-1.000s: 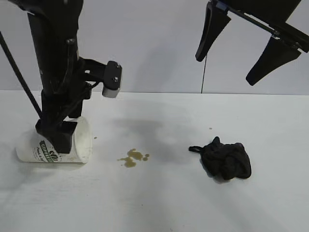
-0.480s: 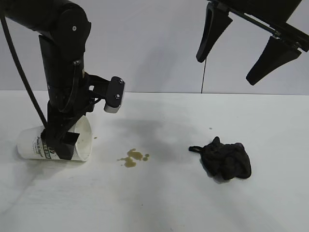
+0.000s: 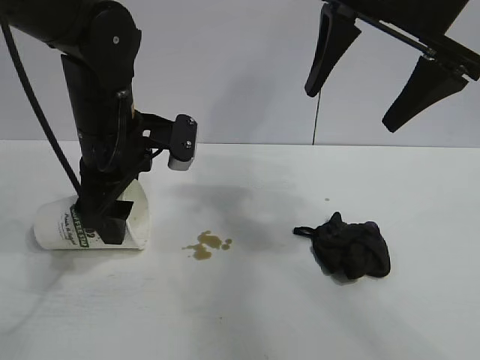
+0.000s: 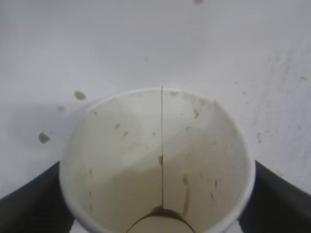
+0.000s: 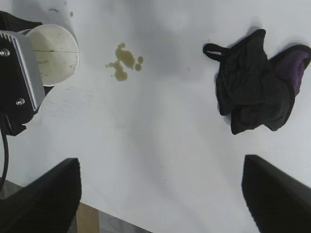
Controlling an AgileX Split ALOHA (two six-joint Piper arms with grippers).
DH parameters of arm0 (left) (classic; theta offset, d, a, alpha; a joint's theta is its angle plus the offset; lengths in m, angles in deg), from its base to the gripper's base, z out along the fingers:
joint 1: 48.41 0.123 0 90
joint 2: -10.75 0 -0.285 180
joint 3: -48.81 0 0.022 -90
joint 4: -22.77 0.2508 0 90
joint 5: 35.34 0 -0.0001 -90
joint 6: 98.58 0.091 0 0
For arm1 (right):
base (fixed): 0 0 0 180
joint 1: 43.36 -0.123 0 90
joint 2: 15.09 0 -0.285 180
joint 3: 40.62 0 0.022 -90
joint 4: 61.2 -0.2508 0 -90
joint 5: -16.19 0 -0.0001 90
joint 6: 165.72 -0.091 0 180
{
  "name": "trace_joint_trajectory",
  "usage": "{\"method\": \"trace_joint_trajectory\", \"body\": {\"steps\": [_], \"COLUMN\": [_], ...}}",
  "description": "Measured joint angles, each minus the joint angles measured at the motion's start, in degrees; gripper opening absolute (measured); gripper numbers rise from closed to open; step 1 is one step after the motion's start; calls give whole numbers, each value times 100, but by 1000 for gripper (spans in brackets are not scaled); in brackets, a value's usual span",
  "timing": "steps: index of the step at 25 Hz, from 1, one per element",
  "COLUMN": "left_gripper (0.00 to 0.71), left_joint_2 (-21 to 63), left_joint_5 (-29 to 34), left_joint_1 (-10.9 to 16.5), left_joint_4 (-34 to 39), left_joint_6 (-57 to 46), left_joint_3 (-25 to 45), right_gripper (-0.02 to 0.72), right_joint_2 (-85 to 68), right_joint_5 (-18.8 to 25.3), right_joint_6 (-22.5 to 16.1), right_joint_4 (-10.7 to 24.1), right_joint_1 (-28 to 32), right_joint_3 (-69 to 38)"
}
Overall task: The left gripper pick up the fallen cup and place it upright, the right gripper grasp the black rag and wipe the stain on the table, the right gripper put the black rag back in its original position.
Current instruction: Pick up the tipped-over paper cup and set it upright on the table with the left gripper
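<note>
Plainly the first step is in hand: the left gripper (image 3: pixel 105 225), fingers straddling the fallen white paper cup (image 3: pixel 71 229) at the white table's (image 3: pixel 247 315) nine o'clock, looks not yet clamped — next, squeeze, lift, stand it upright. The right gripper (image 3: pixel 382 75) hangs open at one o'clock.

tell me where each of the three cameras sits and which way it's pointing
Exterior view: above the table, looking down at it, facing both arms; the left end effector is at the fallen cup, the right end effector hangs open above.
Left wrist view: looks into the cup's mouth; dark fingers flank it.
Right wrist view: looks down on the stain and black rag; fingertips at the edge.
Shared: the cup shows in all three views.
</note>
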Motion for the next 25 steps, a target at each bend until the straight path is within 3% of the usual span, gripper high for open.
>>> {"method": "trace_joint_trajectory", "body": {"steps": [5, 8, 10, 13, 15, 17, 20, 22, 25], "left_gripper": [536, 537, 537, 537, 537, 537, 537, 537, 537], "left_joint_2": [102, 399, 713, 1240, 1504, 1656, 1692, 1692, 1694], "left_joint_5": [-110, -464, -728, -844, -604, -95, 1198, 1740, 1886], "left_joint_1": [0, 105, 275, 792, 1254, 1718, 2427, 2804, 3177], "left_joint_4": [-241, -998, -1973, -3659, -4699, -5705, -7124, -7669, -8094], "left_joint_6": [-5, -5, 40, 484, 1031, 1634, 2747, 3352, 4144], "left_joint_3": [-13, -2, -1, 4, 4, 4, 15, 82, 239], "right_gripper": [622, 622, 622, 622, 622, 622, 622, 622, 622], "right_joint_2": [0, 0, 0, 0, 0, 0, 0, 0, 0], "right_joint_5": [0, 0, 0, 0, 0, -5, -5, -5, -5], "right_joint_6": [0, 0, 0, 0, 0, 0, 0, 0, 0], "right_joint_4": [0, 0, 0, 0, 0, 0, 0, 0, 0], "right_joint_1": [0, 0, 0, 0, 0, 0, 0, 0, 0], "right_joint_3": [0, 0, 0, 0, 0, 0, 0, 0, 0]}}
